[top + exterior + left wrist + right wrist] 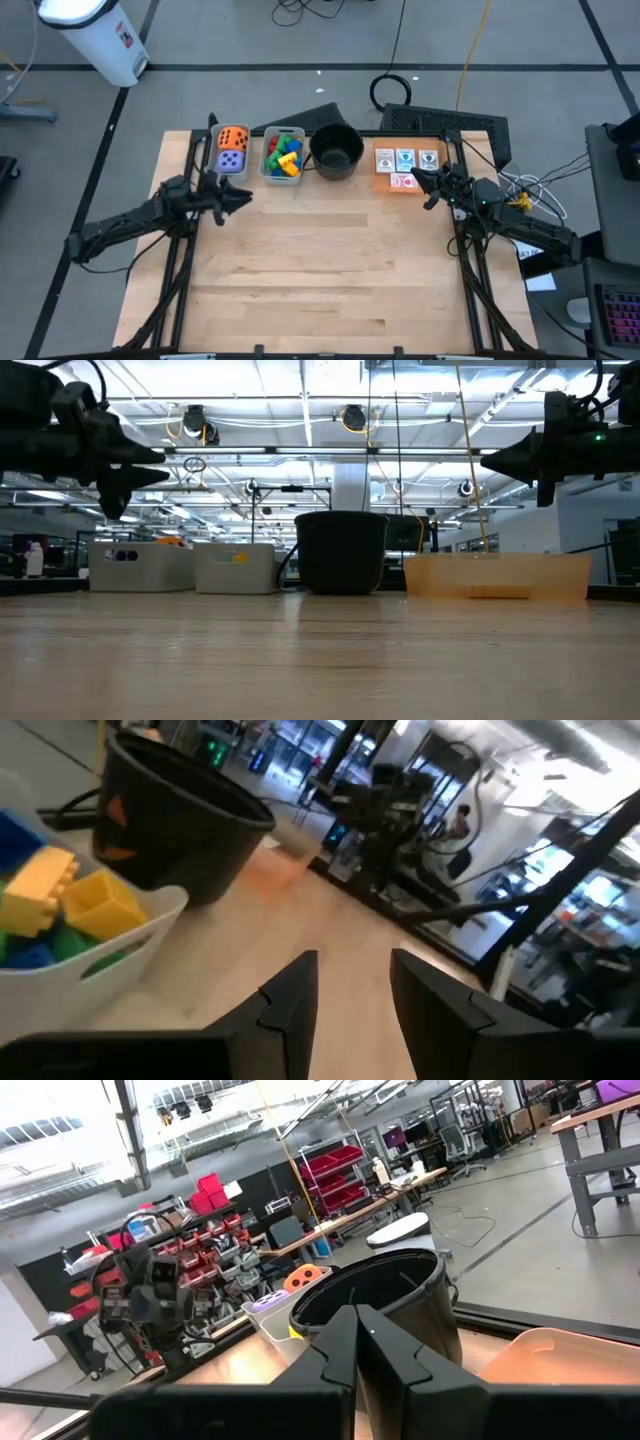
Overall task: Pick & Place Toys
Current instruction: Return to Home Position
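With the dice (232,140) and blocks (284,155) in grey bins (264,162) toward 11 o'clock and the cards (405,159) in the orange tray (383,186) toward 1, nothing seems left to carry. So the left claw (240,198) hangs released and empty at 10 and the right claw (428,192) clenched on nothing at 2, with bare table (320,270) open toward 6.
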Robot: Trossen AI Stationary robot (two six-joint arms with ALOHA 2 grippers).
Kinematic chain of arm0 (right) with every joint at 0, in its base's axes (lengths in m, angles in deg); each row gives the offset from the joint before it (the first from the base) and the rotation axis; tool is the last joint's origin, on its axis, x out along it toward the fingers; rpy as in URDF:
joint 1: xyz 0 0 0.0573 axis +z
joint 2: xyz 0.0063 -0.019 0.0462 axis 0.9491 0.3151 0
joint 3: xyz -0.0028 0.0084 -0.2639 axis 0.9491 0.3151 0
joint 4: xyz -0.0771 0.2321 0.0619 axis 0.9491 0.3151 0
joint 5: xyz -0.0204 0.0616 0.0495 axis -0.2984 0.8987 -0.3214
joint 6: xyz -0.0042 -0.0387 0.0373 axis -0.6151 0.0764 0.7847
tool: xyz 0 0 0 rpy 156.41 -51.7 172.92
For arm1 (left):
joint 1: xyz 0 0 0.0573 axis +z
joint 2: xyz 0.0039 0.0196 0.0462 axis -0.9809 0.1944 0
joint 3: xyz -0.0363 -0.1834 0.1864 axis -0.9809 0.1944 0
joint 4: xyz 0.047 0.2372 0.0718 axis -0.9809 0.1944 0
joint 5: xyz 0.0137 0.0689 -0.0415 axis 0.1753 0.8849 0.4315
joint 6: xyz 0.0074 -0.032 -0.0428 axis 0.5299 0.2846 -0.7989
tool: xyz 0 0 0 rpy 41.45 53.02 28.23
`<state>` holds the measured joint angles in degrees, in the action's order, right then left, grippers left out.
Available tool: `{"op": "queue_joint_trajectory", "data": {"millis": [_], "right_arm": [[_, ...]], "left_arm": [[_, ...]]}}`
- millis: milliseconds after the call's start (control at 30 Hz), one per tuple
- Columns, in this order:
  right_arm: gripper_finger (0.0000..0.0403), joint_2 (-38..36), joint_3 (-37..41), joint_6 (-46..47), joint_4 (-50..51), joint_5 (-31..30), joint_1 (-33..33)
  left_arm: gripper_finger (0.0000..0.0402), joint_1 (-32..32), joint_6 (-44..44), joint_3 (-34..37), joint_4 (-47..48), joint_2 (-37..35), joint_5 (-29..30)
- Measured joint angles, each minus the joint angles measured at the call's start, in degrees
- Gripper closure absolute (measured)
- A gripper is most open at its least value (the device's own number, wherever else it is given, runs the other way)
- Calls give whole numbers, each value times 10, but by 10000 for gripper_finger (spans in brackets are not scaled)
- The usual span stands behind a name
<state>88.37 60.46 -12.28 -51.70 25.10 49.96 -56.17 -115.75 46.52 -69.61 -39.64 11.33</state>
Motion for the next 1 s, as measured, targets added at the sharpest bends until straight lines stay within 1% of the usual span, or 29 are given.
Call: {"op": "queue_joint_trajectory", "data": {"millis": [100, 233, 1000], "right_arm": [[399, 0, 0, 0, 0, 0, 0], [399, 0, 0, 0, 0, 0, 0], [399, 0, 0, 0, 0, 0, 0]], "left_arm": [[270, 0, -1, 0, -13, 16, 6], [270, 0, -1, 0, -27, 18, 14], [270, 0, -1, 0, -25, 18, 14]]}}
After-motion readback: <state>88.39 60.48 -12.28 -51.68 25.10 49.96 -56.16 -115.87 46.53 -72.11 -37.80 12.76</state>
